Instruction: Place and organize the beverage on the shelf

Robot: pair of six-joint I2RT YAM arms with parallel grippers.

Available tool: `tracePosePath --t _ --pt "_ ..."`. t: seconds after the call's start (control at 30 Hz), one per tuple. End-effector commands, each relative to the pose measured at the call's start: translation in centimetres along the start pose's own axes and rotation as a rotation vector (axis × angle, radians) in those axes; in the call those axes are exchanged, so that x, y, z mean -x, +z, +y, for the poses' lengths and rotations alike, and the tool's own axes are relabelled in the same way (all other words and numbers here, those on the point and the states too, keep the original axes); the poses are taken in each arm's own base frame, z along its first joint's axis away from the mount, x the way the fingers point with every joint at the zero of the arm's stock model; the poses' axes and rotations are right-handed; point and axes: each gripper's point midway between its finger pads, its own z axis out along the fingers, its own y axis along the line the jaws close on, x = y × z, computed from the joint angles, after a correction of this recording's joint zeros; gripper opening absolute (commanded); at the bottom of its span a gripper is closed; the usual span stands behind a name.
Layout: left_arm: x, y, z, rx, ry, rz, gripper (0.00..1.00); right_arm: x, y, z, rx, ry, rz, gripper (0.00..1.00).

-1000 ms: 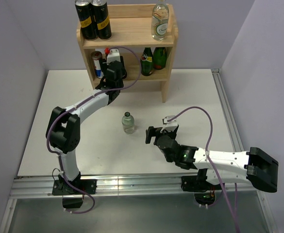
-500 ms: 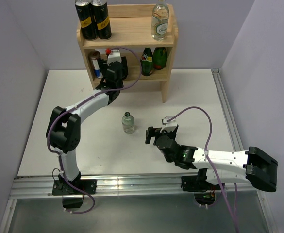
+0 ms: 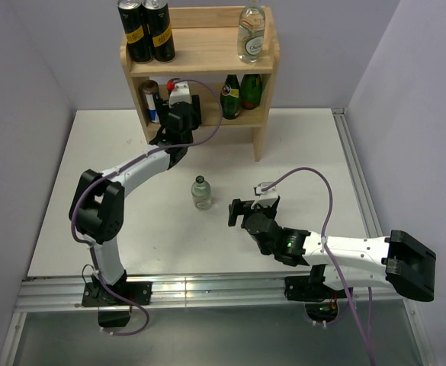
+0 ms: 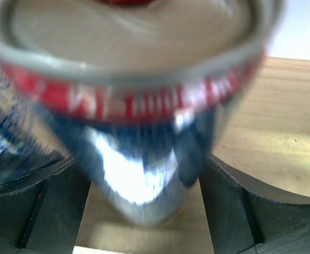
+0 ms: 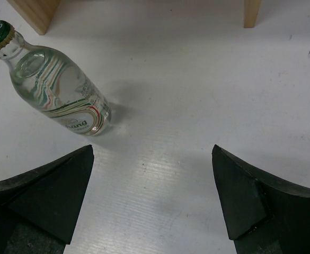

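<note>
While a can [image 4: 139, 106] is flanked by the left tool [image 4: 141, 164] on the shelf [image 3: 207, 47], whether clamped cannot be told; one bottle [image 3: 201, 193] is left unshelved near the spread-apart right tool [image 5: 152, 151].

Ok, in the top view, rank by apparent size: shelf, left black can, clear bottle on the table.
shelf
left black can
tabletop bottle
The bottle is seen foreshortened, so the last two are unsure.
</note>
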Motion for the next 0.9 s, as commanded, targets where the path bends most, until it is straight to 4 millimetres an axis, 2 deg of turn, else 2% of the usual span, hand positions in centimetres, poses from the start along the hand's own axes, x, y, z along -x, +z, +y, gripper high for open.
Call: tracePosePath --t 0.0,0.3,0.33,0.37,0.6,0.67,0.7,0.73,0.8,0.87 --pt "3.7 -2.1 0.2 0.001 -0.042 -0.066 0.84 1.8 0.1 1.3 0.019 0.045 -0.041 1.0" --pt "2.8 -4.0 0.3 0.019 -0.029 -0.047 0.89 2.0 -0.1 0.7 0.008 0.049 -0.051 1.0" --pt "3.0 -4.4 0.5 0.022 -0.036 -0.049 0.96 2.0 -0.1 0.6 0.003 0.047 -0.051 0.99" --pt "2.3 -4.7 0.6 0.022 -0.033 -0.037 0.99 2.0 -0.1 0.6 -0.002 0.045 -0.053 1.0" --pt "0.7 -7.2 1.8 -0.003 -0.059 -0.009 0.99 1.7 0.0 0.5 -0.003 0.035 -0.048 1.0" --pt "-0.1 -8.2 2.3 -0.015 -0.079 0.007 0.99 1.4 0.0 0.9 0.011 0.043 -0.036 1.0" --pt "0.3 -8.9 2.6 -0.022 -0.094 0.001 0.99 1.4 0.0 1.1 0.016 0.049 -0.033 1.0" --pt "-1.0 -9.4 2.9 -0.027 -0.084 0.021 0.99 1.4 -0.1 1.4 0.029 0.055 -0.028 1.0" --pt "-0.6 -10.8 3.0 -0.047 -0.104 0.016 0.99 1.6 -0.2 3.0 0.083 0.06 -0.021 1.0" --pt "-1.6 -11.9 3.3 -0.055 -0.103 0.036 0.99 1.1 -0.5 4.9 0.15 0.035 0.0 1.0"
